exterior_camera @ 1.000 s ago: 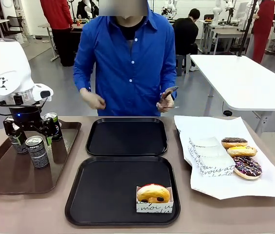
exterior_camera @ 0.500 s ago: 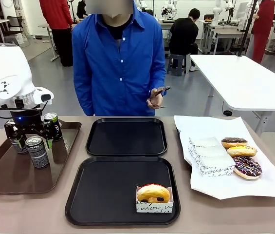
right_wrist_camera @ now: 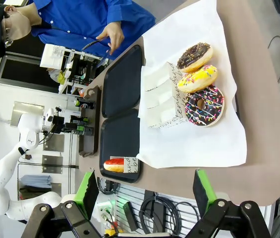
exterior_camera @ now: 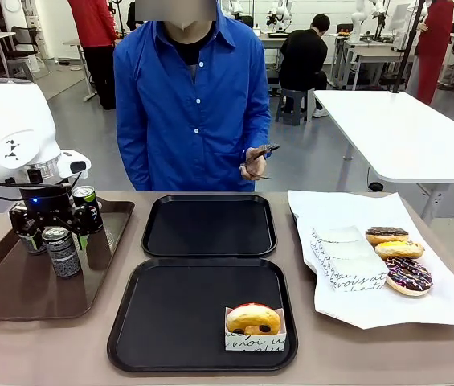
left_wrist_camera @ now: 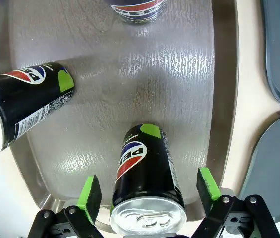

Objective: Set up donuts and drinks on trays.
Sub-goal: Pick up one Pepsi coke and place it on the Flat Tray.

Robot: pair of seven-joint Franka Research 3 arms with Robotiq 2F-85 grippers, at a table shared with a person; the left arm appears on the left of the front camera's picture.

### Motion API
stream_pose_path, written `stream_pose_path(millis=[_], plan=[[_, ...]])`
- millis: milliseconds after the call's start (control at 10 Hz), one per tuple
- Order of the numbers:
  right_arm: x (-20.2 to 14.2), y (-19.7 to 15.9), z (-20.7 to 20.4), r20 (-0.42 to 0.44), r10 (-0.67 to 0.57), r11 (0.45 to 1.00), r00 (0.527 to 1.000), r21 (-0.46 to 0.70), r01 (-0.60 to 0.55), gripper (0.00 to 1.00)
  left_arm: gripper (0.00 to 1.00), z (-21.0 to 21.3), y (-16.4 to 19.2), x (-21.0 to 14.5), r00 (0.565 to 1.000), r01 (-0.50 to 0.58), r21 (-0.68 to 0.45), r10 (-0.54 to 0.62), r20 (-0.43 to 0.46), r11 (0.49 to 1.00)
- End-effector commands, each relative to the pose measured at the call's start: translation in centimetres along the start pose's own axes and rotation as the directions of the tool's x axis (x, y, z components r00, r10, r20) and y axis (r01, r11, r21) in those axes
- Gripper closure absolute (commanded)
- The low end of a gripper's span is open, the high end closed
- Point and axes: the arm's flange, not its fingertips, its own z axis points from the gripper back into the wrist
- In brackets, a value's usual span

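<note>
On the near black tray (exterior_camera: 170, 322) one sleeved donut (exterior_camera: 252, 318) sits in the near right corner, so the bare left part looks the safest place for a drink. The step in hand appears to be picking one up. Over the brown tray (exterior_camera: 18, 293) the left gripper (left_wrist_camera: 148, 191) has its jaws spread to either side of an upright can (left_wrist_camera: 144, 168), the green pads clear of it on both sides. To do this well, the pads should go down past the silver top and meet the can's body squarely. The grip should be centred, and the lift straight enough to miss the two other cans (exterior_camera: 88, 201) and the tray's raised rim. The far black tray (exterior_camera: 209, 225) lies bare. The right gripper (right_wrist_camera: 143, 191) hangs with jaws spread on nothing, looking across at three donuts (right_wrist_camera: 198, 82) on the white paper (right_wrist_camera: 204, 144). How far the pads stand above the can's base is hard to judge. In the front view the gripper's body covers part of the can behind it. The person's hand (exterior_camera: 252, 167) holds a thin tool (exterior_camera: 265, 150), too small to name.
</note>
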Motion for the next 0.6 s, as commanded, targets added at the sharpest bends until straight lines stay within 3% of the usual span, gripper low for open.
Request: stream_pose_path(millis=[0, 500], plan=[[0.12, -0.09, -0.06, 0.008, 0.016, 1.000, 1.000, 0.025, -0.016, 0.00, 0.05, -0.09, 0.04, -0.10, 0.999, 0.020, -0.032, -0.019, 0.028, 0.999], [0.12, -0.09, -0.06, 0.008, 0.016, 1.000, 1.000, 0.025, -0.016, 0.00, 0.53, 0.22, 0.33, -0.08, 1.000, 0.025, -0.046, -0.024, 0.011, 0.999]])
